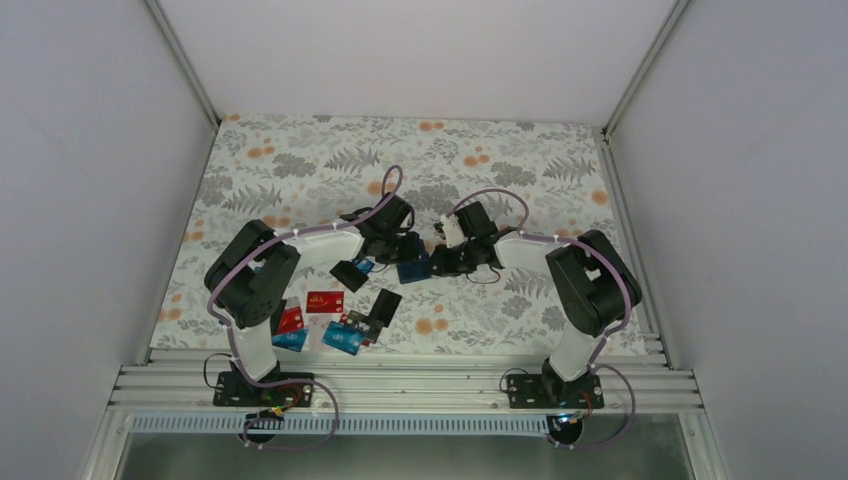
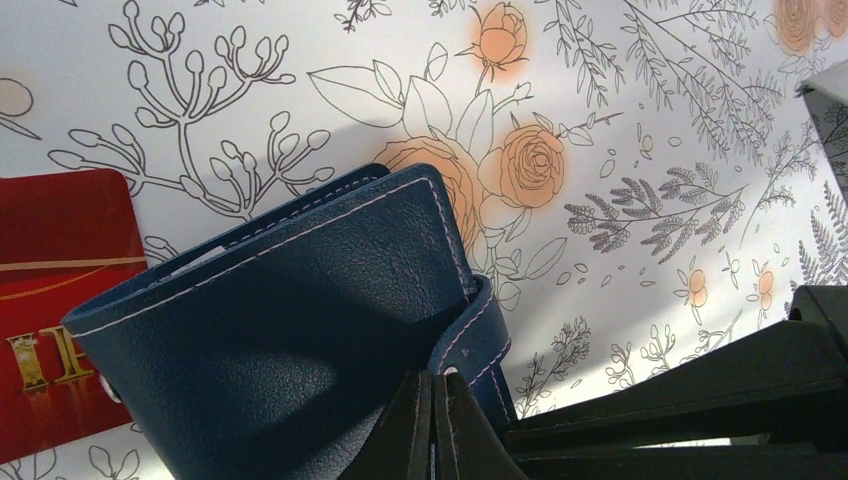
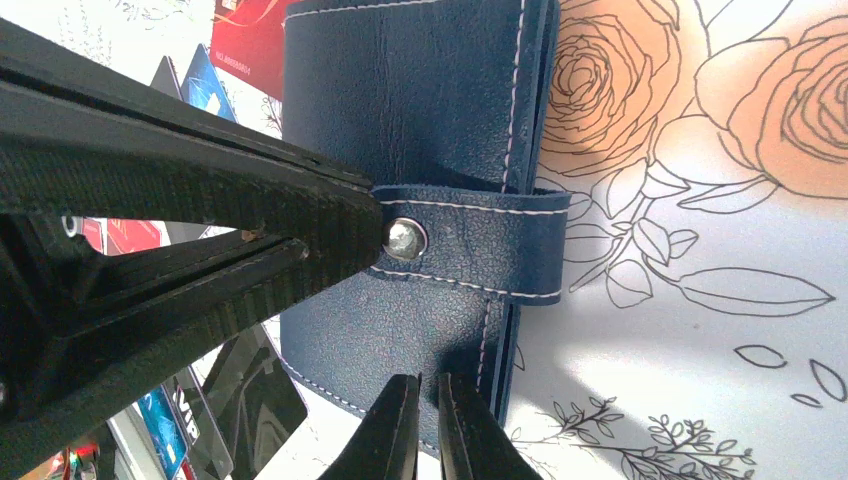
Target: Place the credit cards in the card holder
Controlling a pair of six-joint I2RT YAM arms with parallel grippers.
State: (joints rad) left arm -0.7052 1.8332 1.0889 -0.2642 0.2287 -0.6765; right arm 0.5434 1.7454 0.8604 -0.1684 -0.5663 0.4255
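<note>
In the middle of the table, the navy card holder is sitting between the two hands, seemingly raised a little off the surface, with its snap tab fastened across the front. The right hand is pinching the holder's lower edge, its fingers nearly together. The left hand is pressing fully closed with its tips right at the button end of the tab; whether it is actually trapping any leather, I cannot tell. The cards are lying loose near the left arm's base, a red card among black and blue ones, none of them in the holder. So the work is looking like the opening step: unsnapping the holder. The next move is likely calling for the left hand to be peeling the tab away while the right hand is bracing the body, and a weak pinch could be slipping off the tab
</note>
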